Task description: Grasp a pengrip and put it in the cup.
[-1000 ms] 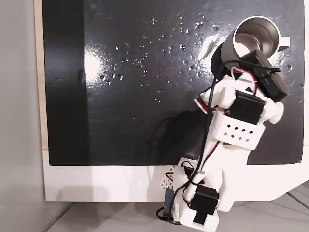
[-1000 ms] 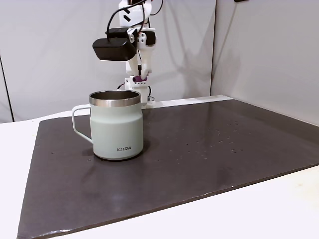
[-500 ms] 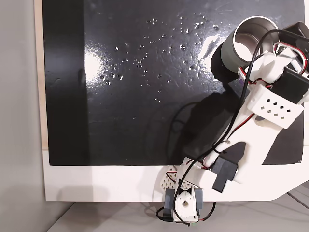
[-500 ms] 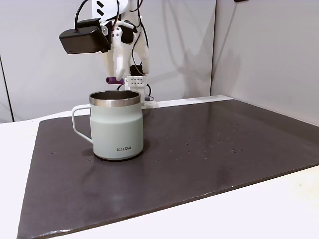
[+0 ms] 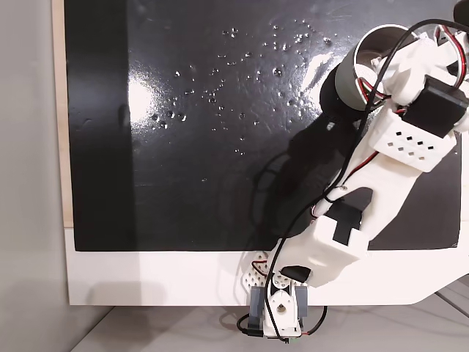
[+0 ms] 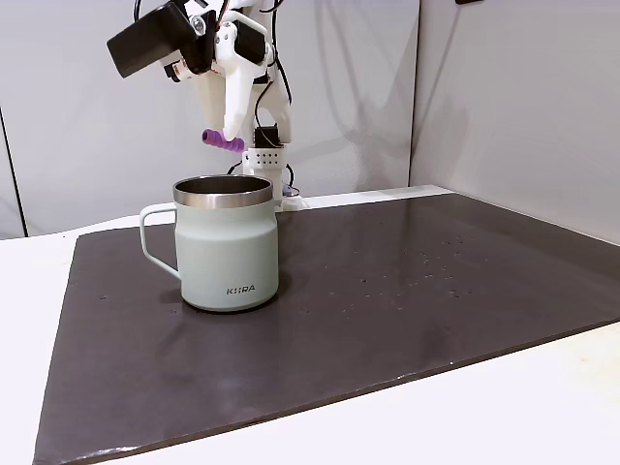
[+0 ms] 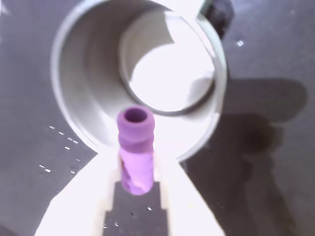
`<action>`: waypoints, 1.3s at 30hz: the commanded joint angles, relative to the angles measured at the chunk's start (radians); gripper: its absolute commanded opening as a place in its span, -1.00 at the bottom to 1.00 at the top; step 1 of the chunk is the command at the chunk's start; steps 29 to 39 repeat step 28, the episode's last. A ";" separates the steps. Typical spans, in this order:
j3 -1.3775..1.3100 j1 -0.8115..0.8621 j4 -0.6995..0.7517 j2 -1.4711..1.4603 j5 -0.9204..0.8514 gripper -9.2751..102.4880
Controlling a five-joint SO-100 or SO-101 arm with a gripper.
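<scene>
up high, gripper (image 6: 228, 139) clenched on the purple pengrip (image 7: 135, 147), fingers (image 7: 88, 194) pinching its sides, above the cup (image 6: 226, 242)

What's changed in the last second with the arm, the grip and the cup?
The gripper has swung from behind the cup to hang above its mouth, carrying the pengrip along. The wrist view looks straight down into the cup past the pengrip. The pengrip stayed clamped throughout; the cup and the dark mat have not moved.
</scene>
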 commanded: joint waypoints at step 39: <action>-0.207 0.018 -0.002 -0.051 0.074 -0.14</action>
